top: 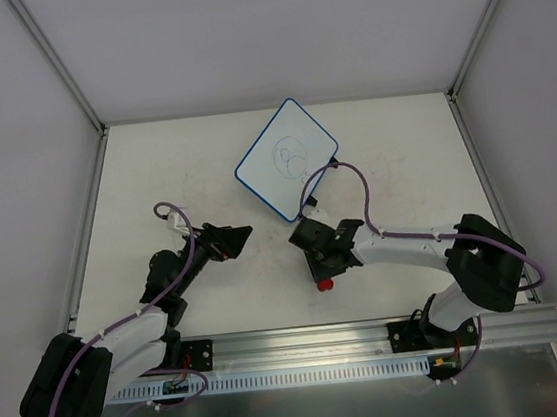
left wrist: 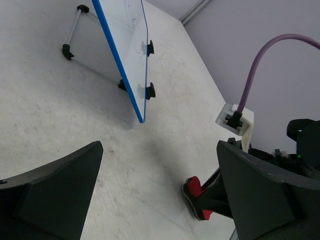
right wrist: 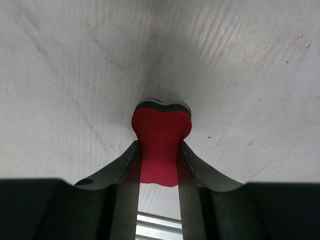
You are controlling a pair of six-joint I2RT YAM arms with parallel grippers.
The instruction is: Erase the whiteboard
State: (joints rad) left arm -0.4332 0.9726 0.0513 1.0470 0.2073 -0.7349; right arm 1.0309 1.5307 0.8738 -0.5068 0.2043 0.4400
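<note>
Whiteboard [top: 286,160] with a thin blue rim sits at the far middle of a pale table [top: 155,182], turned like a diamond in the overhead view. Faint looping scribbles [top: 291,157] mark its centre. The left wrist view shows the board [left wrist: 125,30] edge-on and tilted, propped on a thin metal stand [left wrist: 75,27] with black feet, and with two black tabs on its near face.

Nearer the arms, and apart from the board, the right gripper [top: 324,272] points down at the table. Its fingers are pressed together around the narrow waist of a small red bone-shaped eraser [top: 323,285]. In the right wrist view, the eraser [right wrist: 161,127] stands between the two dark fingers [right wrist: 131,160], with its rounded end touching the table surface.

The left gripper [top: 240,238] hovers to the left of the right one, aimed toward it. Its fingers are spread wide apart and hold nothing. Its wrist camera looks between them [left wrist: 159,150] at bare table, the board beyond, and the red eraser [left wrist: 194,186] at lower right.
</note>
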